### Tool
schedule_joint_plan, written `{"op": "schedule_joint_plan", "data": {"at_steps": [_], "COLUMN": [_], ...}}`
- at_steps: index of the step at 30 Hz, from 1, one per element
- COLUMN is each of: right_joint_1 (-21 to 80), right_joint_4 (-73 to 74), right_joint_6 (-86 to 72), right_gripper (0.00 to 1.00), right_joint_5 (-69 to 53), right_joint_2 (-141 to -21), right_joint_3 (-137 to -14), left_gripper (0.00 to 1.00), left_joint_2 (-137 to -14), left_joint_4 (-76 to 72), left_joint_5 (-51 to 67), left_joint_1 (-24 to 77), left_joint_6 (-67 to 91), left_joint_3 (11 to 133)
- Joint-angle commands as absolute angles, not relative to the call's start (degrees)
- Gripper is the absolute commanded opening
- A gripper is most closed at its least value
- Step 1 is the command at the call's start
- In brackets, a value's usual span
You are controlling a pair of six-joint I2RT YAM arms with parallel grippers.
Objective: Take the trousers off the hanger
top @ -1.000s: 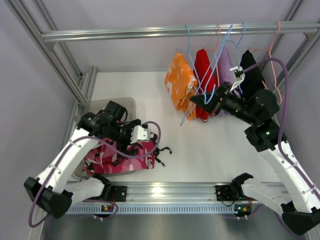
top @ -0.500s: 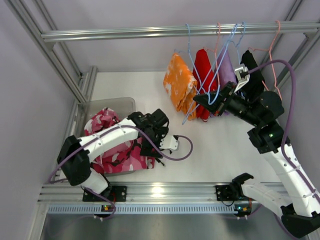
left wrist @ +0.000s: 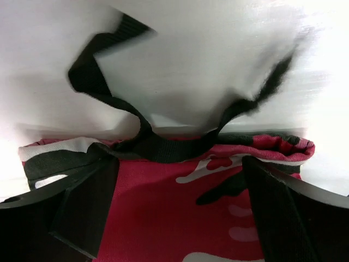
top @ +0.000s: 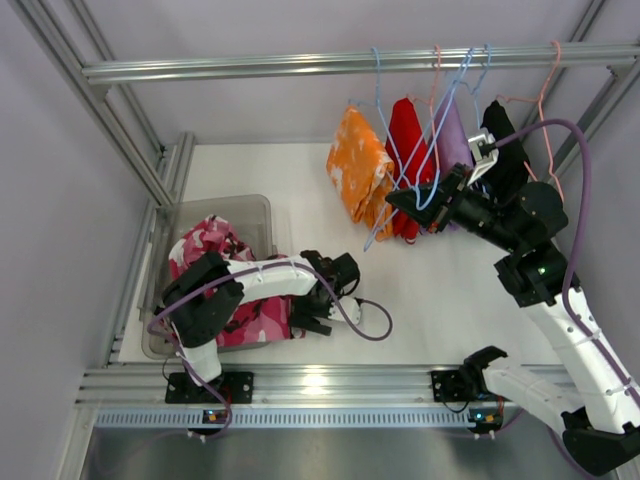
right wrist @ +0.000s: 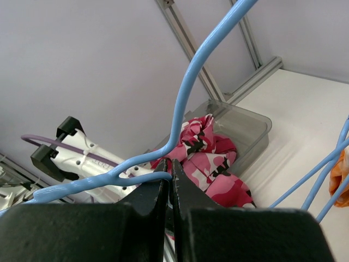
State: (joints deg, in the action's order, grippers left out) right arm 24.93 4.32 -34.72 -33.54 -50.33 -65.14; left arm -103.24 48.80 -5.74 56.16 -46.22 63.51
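Left hand [left wrist: 177,164]: fingers [left wrist: 82,210] wide apart and gripping nothing, one on each side of the hem of the camouflage trousers [top: 258,318].
Right hand [right wrist: 170,173]: fingers pressed together on the wire of the blue hanger [right wrist: 188,103], which stands raised among the hanging clothes.
Camouflage trousers: off the hanger, heaped in the clear bin [top: 255,205] and spilling over its near right rim onto the table [top: 300,190].
Trouser edge: in the left wrist view the folded hem lies flat on the white surface, and a black strap [left wrist: 103,60] loops out past it.
Orange trousers [top: 360,170]: hanging from the rail [top: 250,67], the leftmost of the row, just beside the held hanger.
Neighbours: red garment [top: 405,135], purple garment [top: 452,130] and black garment [top: 503,150], crowded close, with the right arm's wrist against them.
Open room: a broad stretch of white table lies between the bin and the row of clothes.
Bounds: frame posts [top: 100,95] slant along the left side, and the wall sits close on the right.
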Motion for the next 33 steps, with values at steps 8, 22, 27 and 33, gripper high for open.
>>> {"op": "schedule_joint_plan", "data": {"at_steps": [8, 22, 27, 33], "right_joint_1": [24.26, 24.17, 24.78, 26.1], "right_joint_4": [3.95, 2.38, 0.53, -1.32], "right_joint_6": [-33.93, -35.15, -36.3, -36.83], "right_gripper": [0.0, 0.0, 0.0, 0.0], "right_joint_5": [-33.84, -35.16, -35.86, -36.21], "right_joint_2": [-50.36, -50.98, -51.59, -52.47], "right_joint_3": [-66.88, -67.15, -66.8, -67.41], "left_gripper": [0.4, 0.0, 0.0, 0.0], "left_joint_2": [-105.3, -82.72, -75.33, -69.18], "left_joint_4": [42.81, 53.07, 58.09, 58.8], "left_joint_5": [-5.81, -10.54, -11.53, -7.21], "left_joint_1": [56.42, 52.21, 40.81, 22.87], "left_joint_6": [-43.33, -35.51, -35.86, -39.8], "left_joint_3": [59.5, 84.44, 81.4, 64.45]}}
